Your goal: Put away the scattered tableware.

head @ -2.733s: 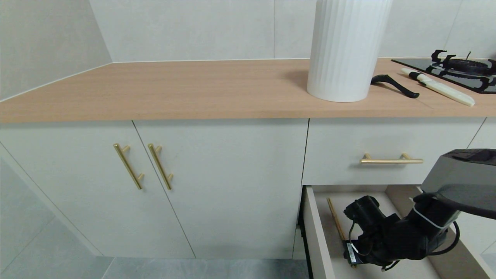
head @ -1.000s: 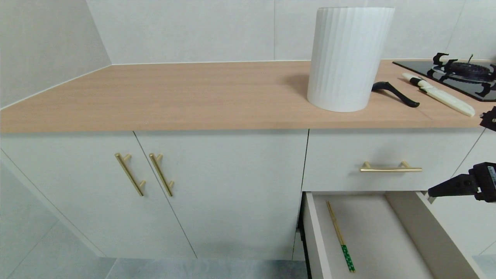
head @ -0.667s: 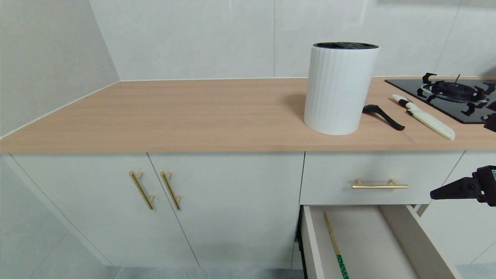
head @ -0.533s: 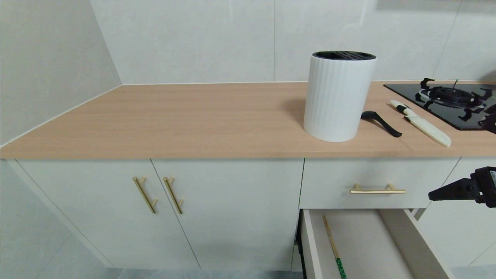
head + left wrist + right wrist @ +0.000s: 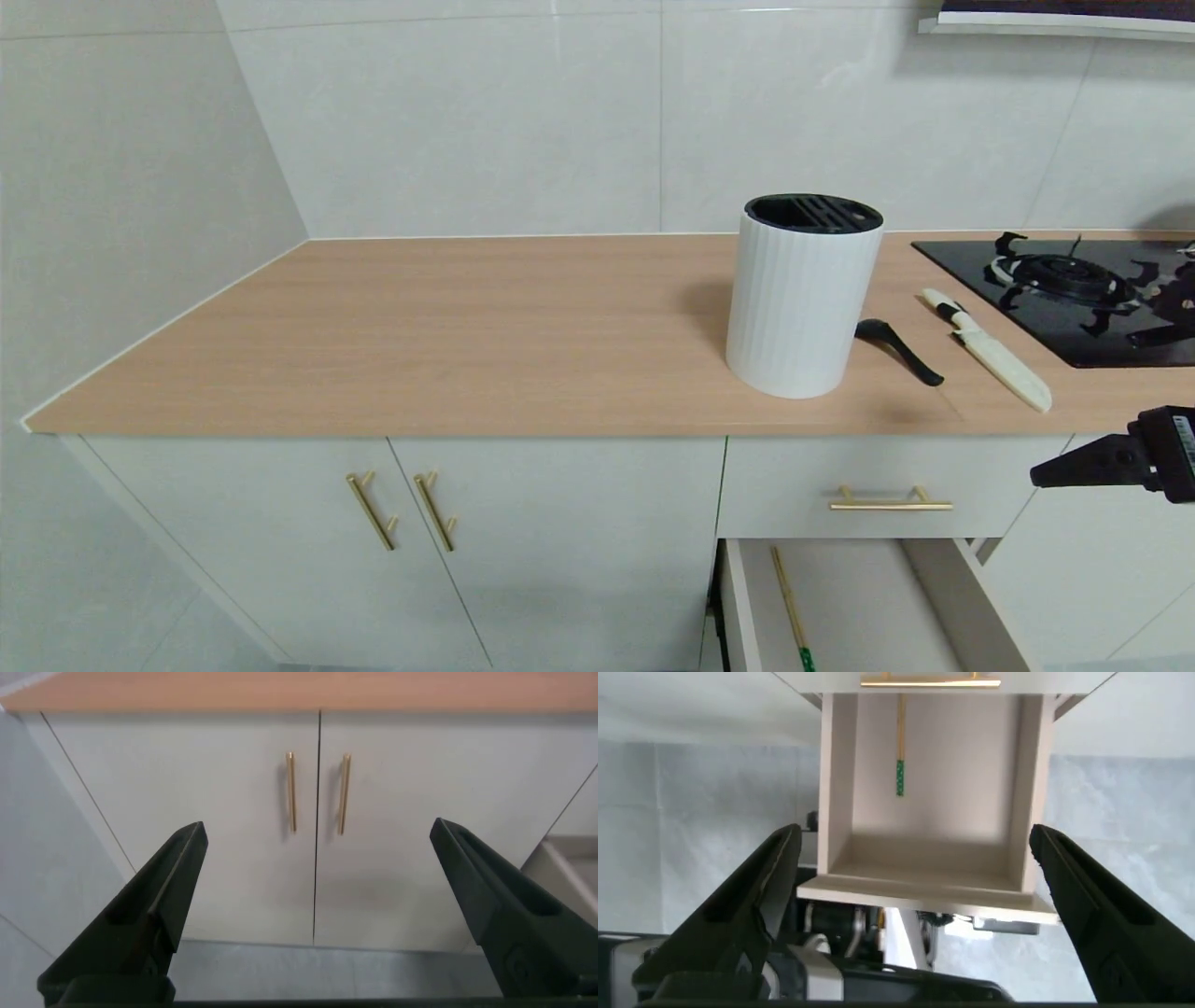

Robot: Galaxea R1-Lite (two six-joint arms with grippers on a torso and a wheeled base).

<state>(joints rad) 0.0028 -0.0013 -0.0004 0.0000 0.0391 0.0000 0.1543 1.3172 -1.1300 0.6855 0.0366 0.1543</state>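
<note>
Chopsticks (image 5: 900,737) lie lengthwise on the floor of the open drawer (image 5: 836,793). In the head view they are near its left wall, with their green-patterned ends toward the drawer's front.

The right fingers (image 5: 738,924) are spread wide apart and hold nothing. The right wrist view looks between them into that drawer, and they are well apart from the chopsticks. In the head view this arm sits off to the right of the cabinet front, level with the closed upper drawer (image 5: 794,481), with one dark finger pointing toward it.

The left fingers (image 5: 140,924) are likewise wide apart and empty. They face the pair of cabinet doors (image 5: 234,840) below the worktop (image 5: 467,327), and the two brass door handles (image 5: 291,791) show between them.

More tableware lies on the worktop. A knife (image 5: 994,355) with a pale blade lies flat near the front edge, between the white ribbed holder (image 5: 798,308) and the stove (image 5: 1074,289). A black utensil (image 5: 901,347) lies just beside the holder, on the knife's side of it, and does not touch the knife. The holder stands upright, its black slotted top open. The upper drawer's brass handle (image 5: 891,505) runs level just above the open drawer.
</note>
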